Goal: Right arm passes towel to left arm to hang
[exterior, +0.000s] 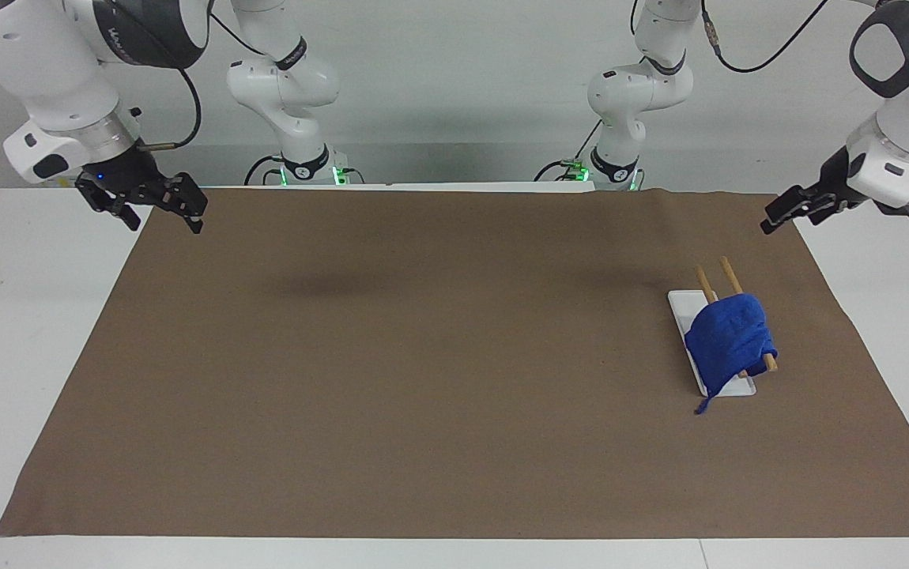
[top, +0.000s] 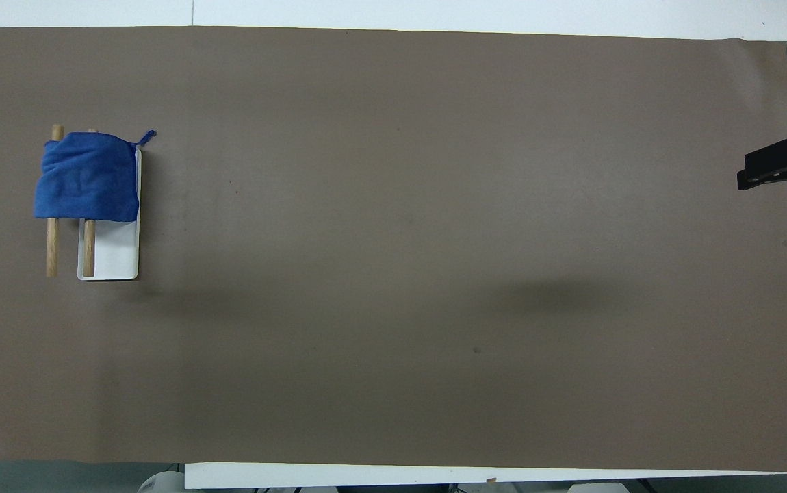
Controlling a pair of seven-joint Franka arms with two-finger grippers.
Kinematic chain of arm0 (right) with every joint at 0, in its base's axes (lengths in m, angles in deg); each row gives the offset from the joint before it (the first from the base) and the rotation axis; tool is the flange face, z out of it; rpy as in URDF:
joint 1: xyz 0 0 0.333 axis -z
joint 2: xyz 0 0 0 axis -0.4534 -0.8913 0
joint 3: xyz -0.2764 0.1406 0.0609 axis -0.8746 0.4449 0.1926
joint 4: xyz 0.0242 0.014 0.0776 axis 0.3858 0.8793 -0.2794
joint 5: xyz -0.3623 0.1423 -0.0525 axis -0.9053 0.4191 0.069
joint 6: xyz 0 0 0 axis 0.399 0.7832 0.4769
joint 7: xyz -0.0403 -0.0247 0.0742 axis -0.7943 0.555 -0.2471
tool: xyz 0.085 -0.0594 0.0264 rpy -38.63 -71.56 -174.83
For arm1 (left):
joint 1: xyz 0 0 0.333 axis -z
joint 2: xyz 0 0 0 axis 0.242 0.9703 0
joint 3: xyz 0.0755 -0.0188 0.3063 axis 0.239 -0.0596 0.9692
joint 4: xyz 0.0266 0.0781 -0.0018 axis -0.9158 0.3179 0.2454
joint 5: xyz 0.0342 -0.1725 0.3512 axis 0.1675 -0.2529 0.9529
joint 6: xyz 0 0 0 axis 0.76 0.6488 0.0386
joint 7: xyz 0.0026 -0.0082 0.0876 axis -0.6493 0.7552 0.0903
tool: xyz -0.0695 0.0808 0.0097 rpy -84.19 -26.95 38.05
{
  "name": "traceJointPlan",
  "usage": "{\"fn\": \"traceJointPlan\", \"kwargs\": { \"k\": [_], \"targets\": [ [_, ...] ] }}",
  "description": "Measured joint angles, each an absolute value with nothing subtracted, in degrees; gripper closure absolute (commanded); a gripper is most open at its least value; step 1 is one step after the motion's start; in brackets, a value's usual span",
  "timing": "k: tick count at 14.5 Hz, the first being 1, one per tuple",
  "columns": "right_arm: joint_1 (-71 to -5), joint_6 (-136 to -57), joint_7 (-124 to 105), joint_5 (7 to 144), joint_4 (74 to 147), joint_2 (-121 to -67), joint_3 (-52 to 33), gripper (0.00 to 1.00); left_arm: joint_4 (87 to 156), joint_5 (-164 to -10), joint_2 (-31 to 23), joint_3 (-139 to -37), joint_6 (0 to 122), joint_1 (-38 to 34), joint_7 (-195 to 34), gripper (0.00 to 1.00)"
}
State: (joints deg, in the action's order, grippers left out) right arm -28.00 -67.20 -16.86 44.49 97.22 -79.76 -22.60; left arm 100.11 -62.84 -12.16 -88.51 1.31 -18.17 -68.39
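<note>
Facing view shows the right arm (exterior: 43, 71) bent down from its shoulder, its wrist angled toward the table's middle, with the right gripper (exterior: 156, 212) raised over the edge of the brown mat (exterior: 423, 379) at that arm's end of the table. Its 2 fingers are spread apart and hold nothing; a small blue light glows on the gripper body. The dark panel on the arm carries white lettering that cannot be read.

The left arm (exterior: 901, 87) hangs at its own end of the table, forearm tilted down. The left gripper (exterior: 778, 215) is up over the mat's corner near the robots, touching nothing. Its fingers are spread apart.

The towel (exterior: 729, 338) is draped over the 2 wooden rods (exterior: 727, 274) of a small rack with a white base plate (exterior: 680, 304), toward the left arm's end of the mat. It covers the part of the rods farther from the robots, and its loop tail (exterior: 702, 408) hangs down to the mat.

In the overhead view the towel (top: 87, 177) spans both rods, and each gripper shows only partly at that view's side edges.
</note>
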Motion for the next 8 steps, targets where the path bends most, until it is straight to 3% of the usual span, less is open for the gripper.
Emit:
{"fn": "traceJointPlan", "kwargs": {
  "k": [3, 8],
  "targets": [
    [-28.0, -66.9, -16.86, 44.49, 97.23, -79.4, -22.6, 0.0, 97.09, -61.03, -12.52, -88.63, -2.17, -12.89, -69.48, 0.0],
    [-28.0, -66.9, -16.86, 44.49, 97.25, -79.4, -22.6, 0.0, 102.19, -61.3, -15.17, -88.25, 0.08, -11.89, -69.55, 0.0]
  ]
}}
